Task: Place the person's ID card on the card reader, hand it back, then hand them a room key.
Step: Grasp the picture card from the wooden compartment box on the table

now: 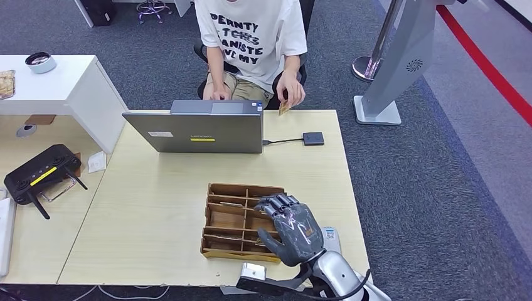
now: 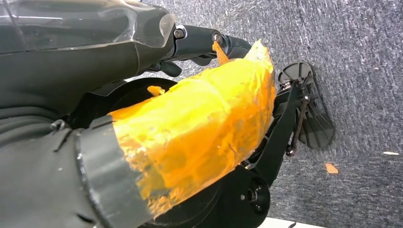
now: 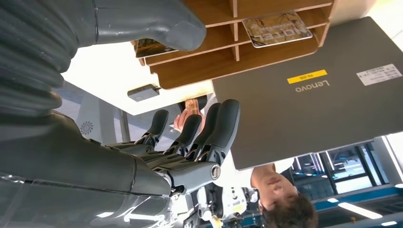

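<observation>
- The right hand hovers over the near right part of the wooden tray, by the table's near edge; its fingers are spread and it holds nothing.
- The left hand hangs over the carpet under orange wrapping; whether it grips anything cannot be told.
- A room key stands upright in a tray compartment, apart from the right hand.
- A grey laptop stands beyond the tray.
- The ID card is in the person's hand at the table's far edge, well beyond the right hand; its long axis cannot be made out.
</observation>
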Action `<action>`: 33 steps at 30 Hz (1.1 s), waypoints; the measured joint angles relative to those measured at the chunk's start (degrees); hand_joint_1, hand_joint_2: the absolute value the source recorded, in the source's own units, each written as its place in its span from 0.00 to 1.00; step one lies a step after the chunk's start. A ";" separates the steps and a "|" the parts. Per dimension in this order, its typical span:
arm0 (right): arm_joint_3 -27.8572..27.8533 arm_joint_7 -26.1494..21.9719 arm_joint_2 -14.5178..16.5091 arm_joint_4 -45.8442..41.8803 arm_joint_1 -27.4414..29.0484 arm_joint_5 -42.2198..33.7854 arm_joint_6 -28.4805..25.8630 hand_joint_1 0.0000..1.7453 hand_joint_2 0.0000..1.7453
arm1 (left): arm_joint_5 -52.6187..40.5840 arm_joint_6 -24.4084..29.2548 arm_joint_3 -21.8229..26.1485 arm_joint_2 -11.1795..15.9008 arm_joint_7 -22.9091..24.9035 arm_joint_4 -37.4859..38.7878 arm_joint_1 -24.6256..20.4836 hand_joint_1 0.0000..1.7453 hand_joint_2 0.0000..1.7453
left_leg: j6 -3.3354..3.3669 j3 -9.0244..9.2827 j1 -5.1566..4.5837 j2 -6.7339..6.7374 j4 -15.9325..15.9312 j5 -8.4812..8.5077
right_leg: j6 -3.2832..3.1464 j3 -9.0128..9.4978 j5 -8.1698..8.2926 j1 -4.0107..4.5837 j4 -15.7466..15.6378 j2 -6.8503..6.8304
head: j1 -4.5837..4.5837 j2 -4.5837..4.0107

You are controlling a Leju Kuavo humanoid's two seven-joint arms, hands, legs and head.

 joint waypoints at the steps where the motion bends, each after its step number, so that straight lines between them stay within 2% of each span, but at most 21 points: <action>1: 0.02 0.19 0.00 0.18 -0.06 0.04 0.04 0.43 1.00 | -0.41 -0.02 0.26 -0.04 0.08 -0.04 0.00 0.00 0.00 | 0.00 0.00 0.00 0.00 0.00 0.00 | 0.00 0.00 0.00 0.00 0.00 0.00 | 0.00 0.00; 22: -2.09 1.95 1.15 6.12 -2.80 0.56 1.78 0.44 1.00 | -7.33 -0.65 4.70 -0.70 1.26 -0.87 0.01 0.00 0.00 | 0.00 0.00 0.00 -0.01 0.00 0.00 | 0.00 0.00 0.00 -0.01 0.00 0.00 | 0.01 0.00; 27: -2.71 1.96 1.56 7.54 -2.97 0.56 2.32 0.40 1.00 | -8.76 -0.95 5.50 -0.82 1.58 -0.91 0.01 0.00 0.00 | 0.00 0.00 0.00 0.00 0.00 0.00 | 0.00 0.00 0.00 -0.01 0.00 0.00 | 0.00 0.00; 33: -3.07 1.97 1.97 9.23 -3.28 0.55 2.77 0.42 1.00 | -10.16 -1.18 6.18 -0.96 1.73 -1.08 0.02 0.00 0.00 | 0.00 0.00 0.00 -0.01 0.00 0.00 | 0.00 0.00 0.00 -0.01 0.00 0.00 | 0.00 0.00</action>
